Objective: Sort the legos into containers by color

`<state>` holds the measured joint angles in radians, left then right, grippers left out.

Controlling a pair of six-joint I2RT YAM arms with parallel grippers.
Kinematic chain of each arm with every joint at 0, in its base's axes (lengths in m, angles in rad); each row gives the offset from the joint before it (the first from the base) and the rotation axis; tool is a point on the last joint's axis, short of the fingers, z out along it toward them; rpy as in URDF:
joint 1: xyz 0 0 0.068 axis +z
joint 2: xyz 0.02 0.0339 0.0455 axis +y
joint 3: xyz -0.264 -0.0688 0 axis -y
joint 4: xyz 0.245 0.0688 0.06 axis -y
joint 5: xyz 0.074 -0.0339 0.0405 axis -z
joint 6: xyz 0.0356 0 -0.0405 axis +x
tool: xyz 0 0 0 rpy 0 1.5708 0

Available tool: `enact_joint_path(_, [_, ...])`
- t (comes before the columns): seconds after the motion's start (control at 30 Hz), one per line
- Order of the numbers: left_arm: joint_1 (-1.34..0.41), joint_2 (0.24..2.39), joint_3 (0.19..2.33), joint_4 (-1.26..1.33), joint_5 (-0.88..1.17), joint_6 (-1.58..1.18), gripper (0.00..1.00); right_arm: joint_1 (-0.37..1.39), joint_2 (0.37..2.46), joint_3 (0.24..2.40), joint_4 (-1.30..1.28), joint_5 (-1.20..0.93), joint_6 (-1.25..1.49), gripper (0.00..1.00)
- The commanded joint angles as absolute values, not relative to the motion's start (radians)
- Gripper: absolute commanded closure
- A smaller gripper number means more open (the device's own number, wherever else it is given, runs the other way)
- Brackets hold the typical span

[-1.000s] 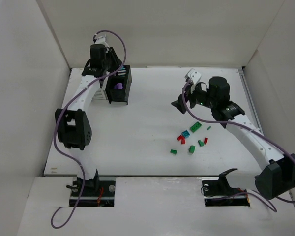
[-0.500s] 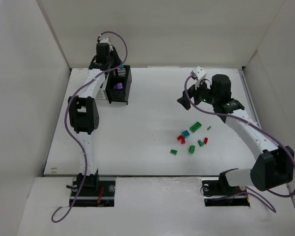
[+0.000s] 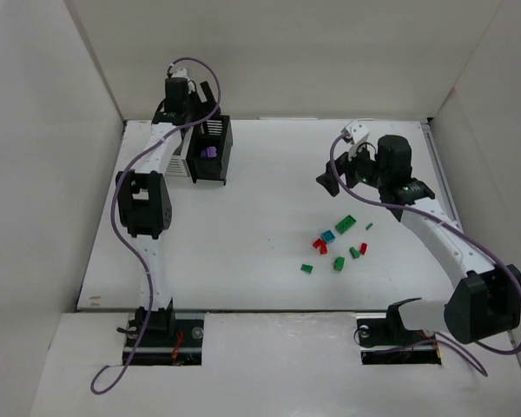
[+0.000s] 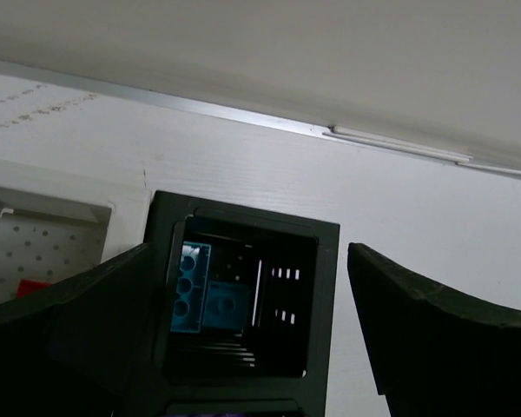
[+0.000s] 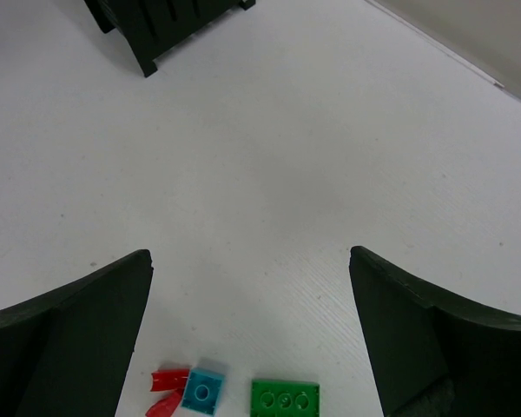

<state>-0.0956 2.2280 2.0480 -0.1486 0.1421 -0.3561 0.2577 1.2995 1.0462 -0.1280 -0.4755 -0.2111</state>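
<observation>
My left gripper [image 3: 201,106] hangs open over the black container [image 3: 213,149], which is joined to the white container [image 3: 179,158]. In the left wrist view the gripper [image 4: 249,252] has nothing between its jaws, and teal legos [image 4: 196,291] lie inside the black container [image 4: 328,261] below it. A purple lego [image 3: 209,152] also lies in that box. A red piece [image 4: 30,285] shows in the white container [image 4: 43,234]. My right gripper [image 3: 330,180] stands open and empty above the table, short of the loose legos: a green plate [image 5: 285,400], a teal brick [image 5: 202,393] and red bits [image 5: 169,380].
Loose green legos [image 3: 339,262], red ones [image 3: 363,248] and a teal one [image 3: 328,235] are scattered on the right half of the table. White walls close in the back and both sides. The black container [image 5: 165,22] shows far off in the right wrist view.
My left gripper has opened above the black container, and the teal brick it carried now lies inside. The right arm has drawn back slightly to the right, still open.
</observation>
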Motion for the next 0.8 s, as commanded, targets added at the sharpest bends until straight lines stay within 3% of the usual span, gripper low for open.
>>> enact_joint_path(0.0, [-0.094, 2.091, 1.994, -0.132, 0.179, -0.342, 0.10, 0.244, 1.252, 1.036, -0.089, -0.427, -0.161, 0.00])
enact_joint_path(0.1, [-0.094, 2.033, 1.945, -0.132, 0.207, -0.333, 0.01, 0.235, 1.229, 1.023, -0.089, -0.370, -0.112, 0.00])
enact_joint_path(0.43, [-0.215, 1.712, 1.571, -0.101, 0.207, -0.259, 0.00, 0.137, 1.259, 0.983, -0.204, -0.233, 0.081, 0.00])
enact_joint_path(0.53, [-0.276, 1.605, 1.433, -0.065, 0.216, -0.268, 0.00, 0.137, 1.270, 0.974, -0.259, -0.221, 0.092, 0.05])
enact_joint_path(0.77, [-0.344, 1.370, 1.119, -0.031, 0.137, -0.414, 0.00, 0.294, 1.334, 0.925, -0.354, -0.091, 0.083, 0.09])
